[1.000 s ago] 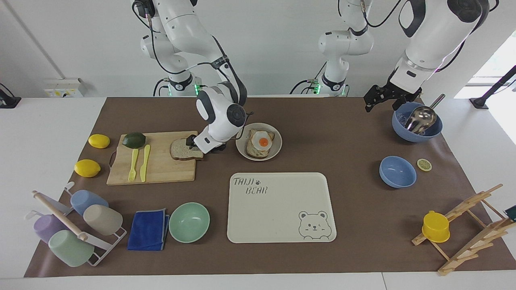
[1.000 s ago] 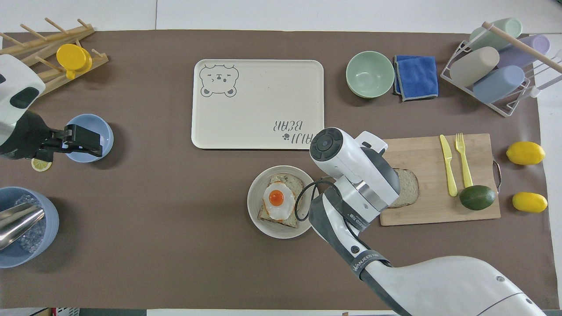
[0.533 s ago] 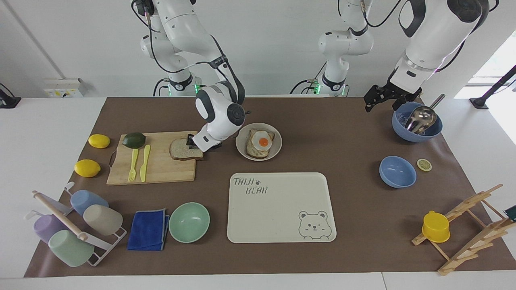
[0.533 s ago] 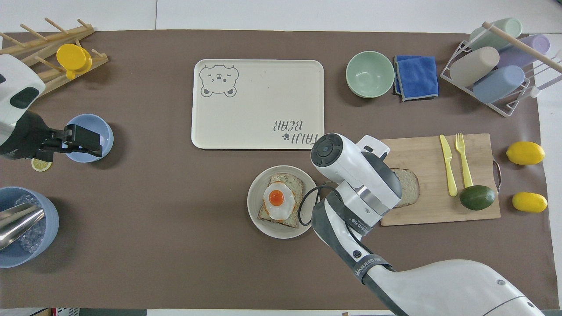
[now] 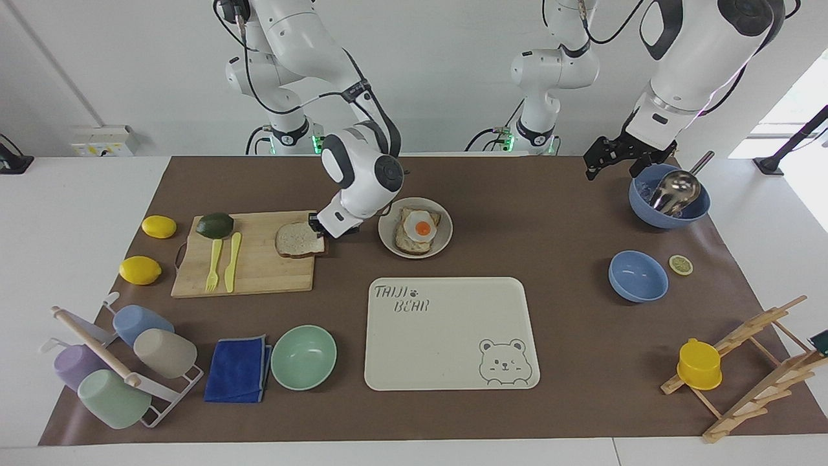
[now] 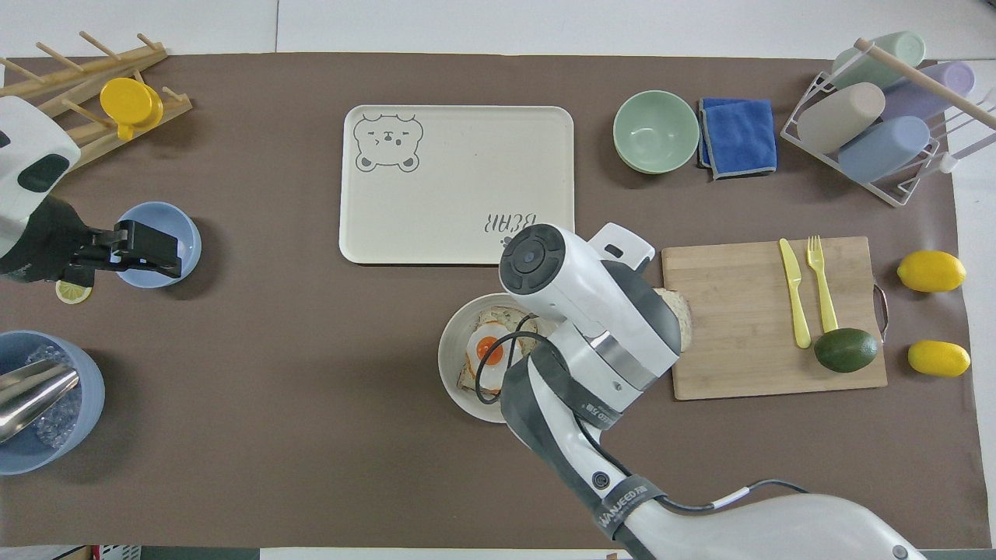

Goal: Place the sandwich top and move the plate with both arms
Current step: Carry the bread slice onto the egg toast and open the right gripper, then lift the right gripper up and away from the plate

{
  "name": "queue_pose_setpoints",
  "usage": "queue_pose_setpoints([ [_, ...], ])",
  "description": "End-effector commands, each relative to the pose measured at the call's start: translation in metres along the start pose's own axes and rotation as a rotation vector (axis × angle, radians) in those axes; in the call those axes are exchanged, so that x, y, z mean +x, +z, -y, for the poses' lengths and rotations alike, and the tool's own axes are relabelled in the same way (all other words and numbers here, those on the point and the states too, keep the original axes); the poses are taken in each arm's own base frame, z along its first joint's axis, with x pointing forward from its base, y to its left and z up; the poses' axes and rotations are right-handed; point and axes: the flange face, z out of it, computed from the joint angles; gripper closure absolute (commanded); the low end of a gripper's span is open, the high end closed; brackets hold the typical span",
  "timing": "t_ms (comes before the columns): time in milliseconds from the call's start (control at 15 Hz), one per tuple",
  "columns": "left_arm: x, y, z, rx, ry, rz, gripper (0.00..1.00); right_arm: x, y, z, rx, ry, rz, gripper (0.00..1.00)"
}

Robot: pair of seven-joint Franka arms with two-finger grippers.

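Note:
The sandwich top [image 5: 297,240] is a pale speckled slice with a brown crust. My right gripper [image 5: 317,226] is shut on its edge and holds it just above the wooden cutting board [image 5: 259,272], at the end beside the plate. In the overhead view my right arm hides all but a corner of the slice [image 6: 680,309]. The plate [image 5: 447,238] lies beside the board and bears a bread slice with a fried egg [image 5: 419,228]; its rim [image 6: 450,365] shows partly under my arm. My left gripper [image 5: 607,159] waits in the air over the small blue bowl [image 6: 187,233].
The bear-printed tray [image 5: 453,349] lies farther from the robots than the plate. A yellow fork and knife [image 5: 223,259] and an avocado [image 5: 215,224] lie on the board. A mint bowl [image 5: 303,357], a blue cloth [image 5: 238,369], a cup rack [image 5: 116,362], two lemons and a large blue bowl with a scoop [image 5: 669,194] stand around.
My right gripper has lifted the sandwich top off the board and carried it a little toward the plate. My left arm has not moved.

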Motion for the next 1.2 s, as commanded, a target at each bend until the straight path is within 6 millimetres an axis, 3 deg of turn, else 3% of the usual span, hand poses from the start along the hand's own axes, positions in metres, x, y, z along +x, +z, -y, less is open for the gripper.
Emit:
queue_pose_setpoints([
  [0, -0.004, -0.003, 0.002, 0.013, 0.005, -0.008, 0.00, -0.016, -0.063, 0.049, 0.087, -0.071, -0.050, 1.00],
  [200, -0.004, -0.003, 0.002, 0.013, 0.005, -0.008, 0.00, -0.040, -0.080, 0.091, 0.114, -0.057, -0.077, 1.00],
  [333, -0.004, -0.003, 0.003, 0.013, 0.003, -0.008, 0.00, -0.055, -0.077, 0.116, 0.118, -0.060, -0.093, 1.00],
  [467, -0.004, -0.003, 0.002, 0.013, 0.005, -0.008, 0.00, -0.052, -0.059, 0.128, 0.113, -0.042, -0.092, 1.00],
  [867, -0.004, -0.003, 0.002, 0.012, 0.005, -0.008, 0.00, -0.061, -0.031, 0.146, 0.173, -0.046, -0.128, 1.00],
  [1000, -0.004, -0.003, 0.003, 0.012, 0.003, -0.008, 0.00, -0.073, -0.032, 0.156, 0.191, -0.030, -0.123, 1.00],
  [1133, -0.004, -0.003, 0.003, 0.013, 0.003, -0.008, 0.00, -0.071, -0.036, 0.162, 0.240, -0.015, -0.140, 1.00],
])
